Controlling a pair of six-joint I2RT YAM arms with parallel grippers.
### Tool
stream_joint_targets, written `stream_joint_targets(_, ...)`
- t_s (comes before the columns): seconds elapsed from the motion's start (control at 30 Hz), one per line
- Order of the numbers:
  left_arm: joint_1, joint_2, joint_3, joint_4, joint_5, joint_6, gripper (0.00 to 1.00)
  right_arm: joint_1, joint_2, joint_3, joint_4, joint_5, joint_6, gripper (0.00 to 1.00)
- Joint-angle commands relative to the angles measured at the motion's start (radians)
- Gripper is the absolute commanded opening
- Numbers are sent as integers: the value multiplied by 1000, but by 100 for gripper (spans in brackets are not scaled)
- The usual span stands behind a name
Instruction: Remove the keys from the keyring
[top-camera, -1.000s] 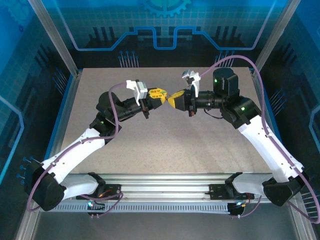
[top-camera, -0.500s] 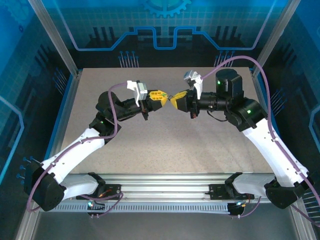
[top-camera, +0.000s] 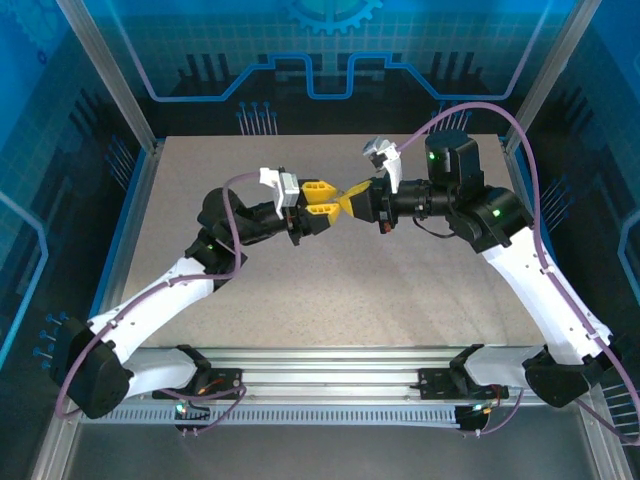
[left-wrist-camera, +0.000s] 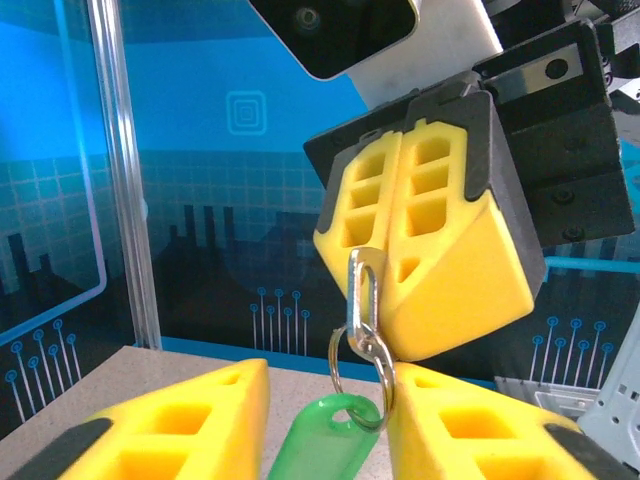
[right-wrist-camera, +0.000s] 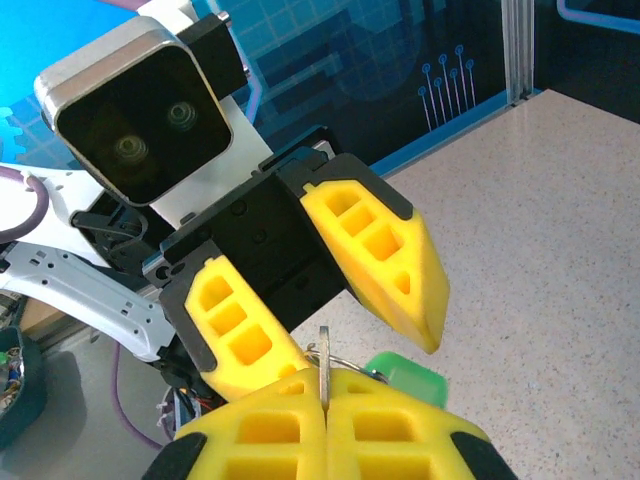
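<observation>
My right gripper (top-camera: 350, 201) is shut on a silver key (left-wrist-camera: 362, 288), whose slotted head sticks out between the closed yellow pads (left-wrist-camera: 425, 250). The keyring (left-wrist-camera: 364, 385) hangs from that key, and a green tag (left-wrist-camera: 322, 445) dangles from the ring. My left gripper (top-camera: 332, 199) faces it tip to tip, open, with its fingers either side of the ring and tag. The ring rests against the right-hand finger (left-wrist-camera: 470, 425). In the right wrist view the key (right-wrist-camera: 323, 362) stands on edge in my right gripper (right-wrist-camera: 322, 395), with the green tag (right-wrist-camera: 405, 378) just beyond.
Both grippers meet in the air over the back middle of the speckled table (top-camera: 330, 290). Aluminium posts (top-camera: 105, 75) and blue panels wall the sides and back. A metal rail (top-camera: 330, 362) runs along the near edge.
My left gripper has gone from shut to open, releasing the ring end, and has shifted slightly right. The right gripper keeps its grip on the key.
</observation>
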Motion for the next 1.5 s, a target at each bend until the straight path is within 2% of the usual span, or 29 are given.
stream_joint_targets(0.0,-15,11,-12,51,-16,27,42,12,6,35,-24,-28,19,0)
stream_joint_targets(0.2,-31,24,-12,73,-35,62,47,11,19,56,-29,-43,28,0)
stream_joint_targets(0.4,-35,25,-6,89,-62,77,41,12,17,50,-21,-53,33,0)
stream_joint_targets(0.53,-35,17,-7,104,-88,83,31,10,16,44,-16,-54,33,0)
stream_joint_targets(0.77,-34,8,1,59,-98,92,0,-2,-4,26,9,-56,34,0)
stream_joint_targets(0.9,-34,5,12,30,-104,85,0,-8,-29,-1,46,-54,24,0)
stream_joint_targets(1.1,-30,3,55,-56,-116,50,0,25,-99,-88,112,47,-96,0)
stream_joint_targets(1.27,-26,0,80,-119,-112,36,0,110,-158,-162,149,243,-261,0)
stream_joint_targets(1.47,-23,-2,95,-151,-104,24,0,172,-206,-203,191,374,-373,0)
